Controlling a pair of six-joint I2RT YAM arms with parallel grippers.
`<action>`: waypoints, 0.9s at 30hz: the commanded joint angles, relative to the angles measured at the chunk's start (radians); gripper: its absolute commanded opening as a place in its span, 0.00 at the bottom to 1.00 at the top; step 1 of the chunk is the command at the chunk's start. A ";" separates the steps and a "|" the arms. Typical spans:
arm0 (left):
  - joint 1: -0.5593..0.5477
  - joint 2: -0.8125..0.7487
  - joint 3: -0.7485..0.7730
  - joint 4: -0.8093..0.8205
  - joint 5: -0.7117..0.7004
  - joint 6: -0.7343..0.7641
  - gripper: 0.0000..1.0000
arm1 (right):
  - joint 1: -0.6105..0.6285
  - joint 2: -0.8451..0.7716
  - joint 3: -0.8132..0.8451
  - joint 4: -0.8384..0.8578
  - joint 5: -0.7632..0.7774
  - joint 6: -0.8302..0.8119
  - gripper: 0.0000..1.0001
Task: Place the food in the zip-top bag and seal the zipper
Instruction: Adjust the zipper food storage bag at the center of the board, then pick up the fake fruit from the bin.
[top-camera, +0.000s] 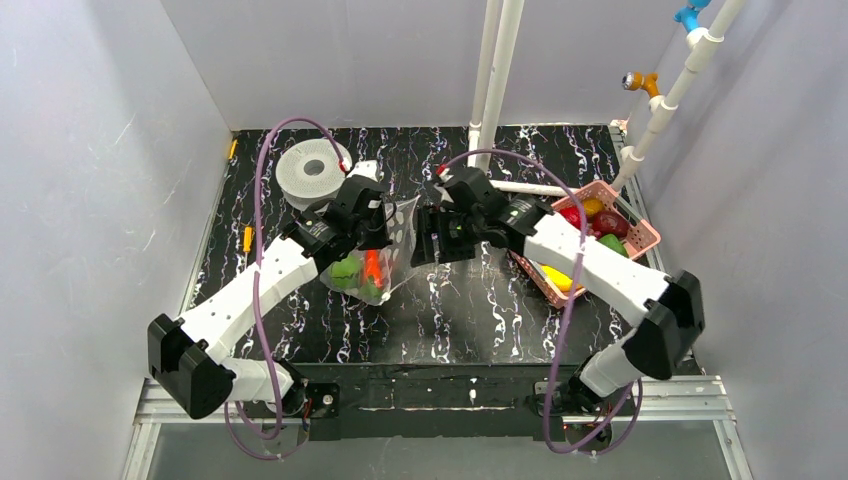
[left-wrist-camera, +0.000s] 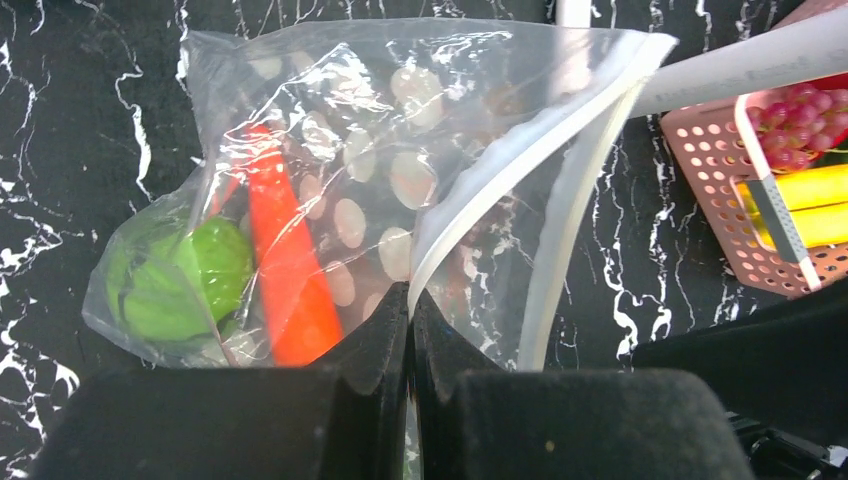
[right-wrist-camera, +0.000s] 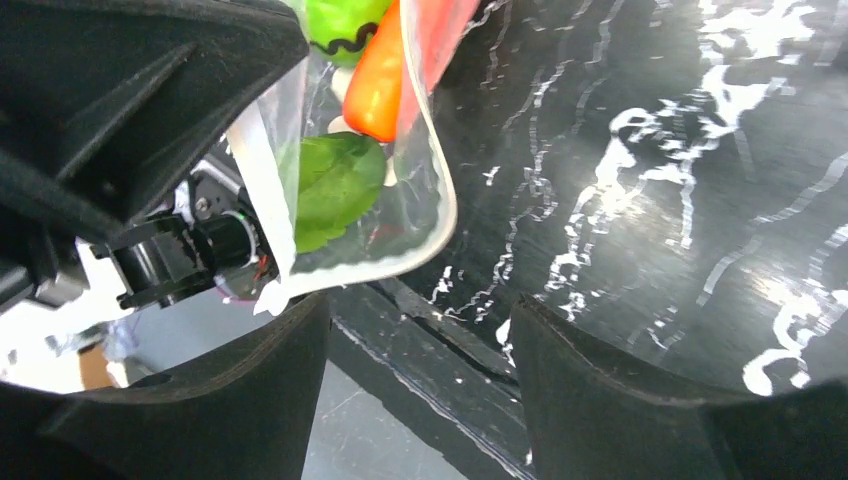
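Note:
The zip-top bag (top-camera: 392, 262) hangs above the table's middle with its mouth open. In it are a green toy (left-wrist-camera: 175, 280) and an orange carrot (left-wrist-camera: 285, 270). My left gripper (left-wrist-camera: 411, 295) is shut on the near lip of the bag's mouth, on the whitish zipper strip (left-wrist-camera: 520, 165). The other lip (left-wrist-camera: 570, 230) hangs free. My right gripper (right-wrist-camera: 420, 320) is open and empty just right of the bag (right-wrist-camera: 420, 200), touching nothing. More food lies in the pink basket (top-camera: 640, 235): a red piece (top-camera: 572, 215), a yellow one (top-camera: 555, 278) and purple grapes (left-wrist-camera: 795, 115).
A grey-white spool (top-camera: 312, 170) stands behind the left gripper (top-camera: 385, 228). White pipes (top-camera: 497, 80) rise at the back, one slanting over the basket (left-wrist-camera: 710, 170). A small yellow tool (top-camera: 247, 238) lies at the table's left edge. Grey walls enclose the table.

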 joint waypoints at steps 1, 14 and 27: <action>0.001 -0.047 -0.013 0.036 0.058 0.030 0.00 | -0.004 -0.169 -0.015 -0.102 0.195 -0.021 0.75; 0.001 -0.069 -0.018 0.095 0.182 0.121 0.00 | -0.318 -0.480 -0.293 -0.216 0.641 0.142 0.98; 0.001 -0.063 -0.011 0.096 0.205 0.145 0.00 | -0.620 -0.471 -0.482 -0.098 0.447 0.156 0.98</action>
